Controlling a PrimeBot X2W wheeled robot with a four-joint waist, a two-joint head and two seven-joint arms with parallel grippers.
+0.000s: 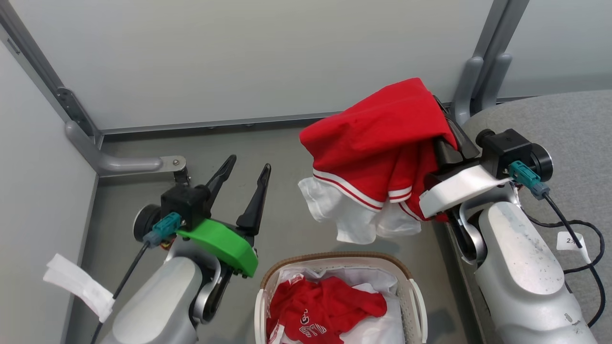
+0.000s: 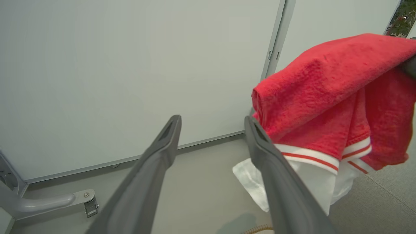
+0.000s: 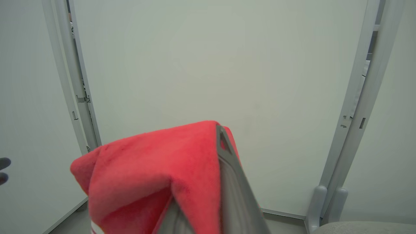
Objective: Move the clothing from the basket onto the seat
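A red garment (image 1: 377, 138) with white-striped hems and a white lining hangs over my right gripper (image 3: 220, 133), which is shut on it above the floor between basket and seat. It also shows to the right of my left fingers as the red garment (image 2: 325, 91). My left gripper (image 1: 248, 165) stands open and empty over the floor, left of the cloth and apart from it. The basket (image 1: 334, 258), white with a brown rim, sits at the bottom centre with more red clothing (image 1: 325, 306) with white lettering on its white liner. The grey seat (image 1: 564, 124) lies at the right.
Pale wall panels close off the back and left. Grey metal posts with feet stand at the back left (image 1: 124, 165) and beside the seat (image 1: 473, 86). Grey floor (image 1: 287, 157) lies between the basket and the wall. A black cable (image 1: 573, 224) trails over the seat by my right arm.
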